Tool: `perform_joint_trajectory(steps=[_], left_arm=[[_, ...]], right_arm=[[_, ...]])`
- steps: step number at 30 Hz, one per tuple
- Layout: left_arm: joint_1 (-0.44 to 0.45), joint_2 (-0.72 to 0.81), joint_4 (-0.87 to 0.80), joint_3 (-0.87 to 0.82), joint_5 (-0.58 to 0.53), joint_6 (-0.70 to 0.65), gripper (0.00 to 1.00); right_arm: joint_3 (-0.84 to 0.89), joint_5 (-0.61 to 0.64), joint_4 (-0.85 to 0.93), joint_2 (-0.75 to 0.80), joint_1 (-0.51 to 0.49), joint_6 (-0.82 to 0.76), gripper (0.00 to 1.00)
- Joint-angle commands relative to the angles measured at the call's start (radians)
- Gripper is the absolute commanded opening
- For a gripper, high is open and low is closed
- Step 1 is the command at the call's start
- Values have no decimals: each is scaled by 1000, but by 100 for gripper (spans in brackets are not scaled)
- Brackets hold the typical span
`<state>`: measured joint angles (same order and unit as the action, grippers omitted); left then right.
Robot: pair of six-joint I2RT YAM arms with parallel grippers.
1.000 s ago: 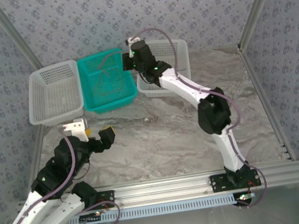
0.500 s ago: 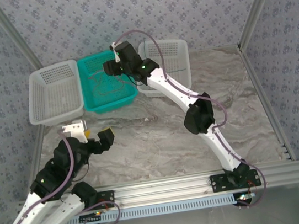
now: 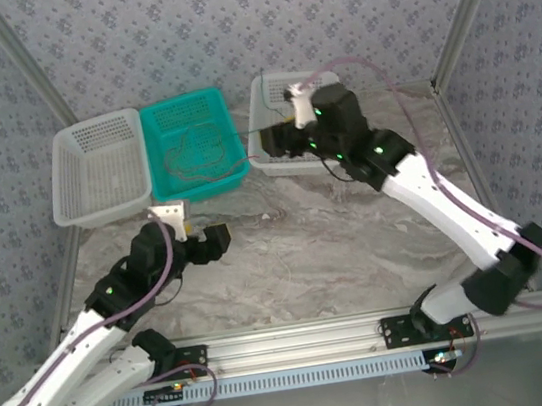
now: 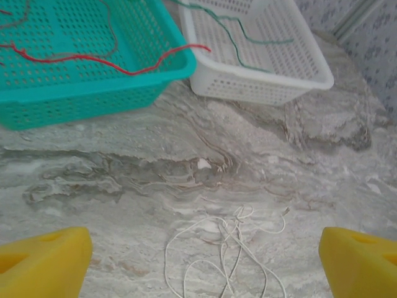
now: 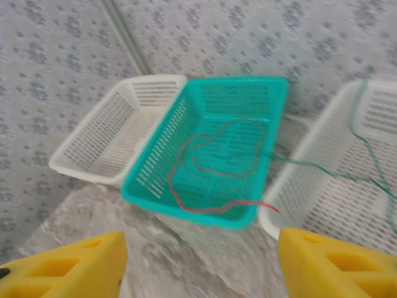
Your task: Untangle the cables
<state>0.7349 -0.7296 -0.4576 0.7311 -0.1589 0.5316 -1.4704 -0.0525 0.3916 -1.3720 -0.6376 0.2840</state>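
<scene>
A thin white cable lies in loose tangled loops on the marble table; from above it is a faint mark. My left gripper hangs open just short of it, and its yellow fingertips are far apart. A red cable curls inside the teal basket, with one end over the near rim. A green cable lies in the right white basket. My right gripper is open and empty, and it hovers by that basket.
An empty white basket stands left of the teal one. The three baskets line the back wall. Aluminium posts frame the cell. Open marble lies between the two arms.
My right arm swung from over the teal basket to the right white basket. My left arm moved slightly towards the table's middle, still just short of the white cable.
</scene>
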Motion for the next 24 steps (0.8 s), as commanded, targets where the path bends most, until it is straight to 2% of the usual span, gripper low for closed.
perform_joint_trajectory(steps=[1,2,6,11,16,19,21,24], left_arm=[[-5,-90,64,11,83,-33,92],[-5,-131,67,17,96,-33,92],[-5,-308,93,37,121,-16,87],[-2,-501,184,24,207,14,77],[-2,-622,216,-3,192,12,70],[-2,-668,207,-10,121,-20,62],[-2,-700,171,3,79,-53,61],[-2,-744,165,16,84,-81,60]], right_arm=[[215,37,-5,128,39,18,74],[267,39,1,176,50,32,78],[455,29,62,296,72,92,78],[568,-30,76,331,77,168,78],[576,-67,75,291,76,181,78],[565,-70,74,273,76,175,79],[558,-70,71,265,76,175,79],[558,-77,61,257,76,178,79]])
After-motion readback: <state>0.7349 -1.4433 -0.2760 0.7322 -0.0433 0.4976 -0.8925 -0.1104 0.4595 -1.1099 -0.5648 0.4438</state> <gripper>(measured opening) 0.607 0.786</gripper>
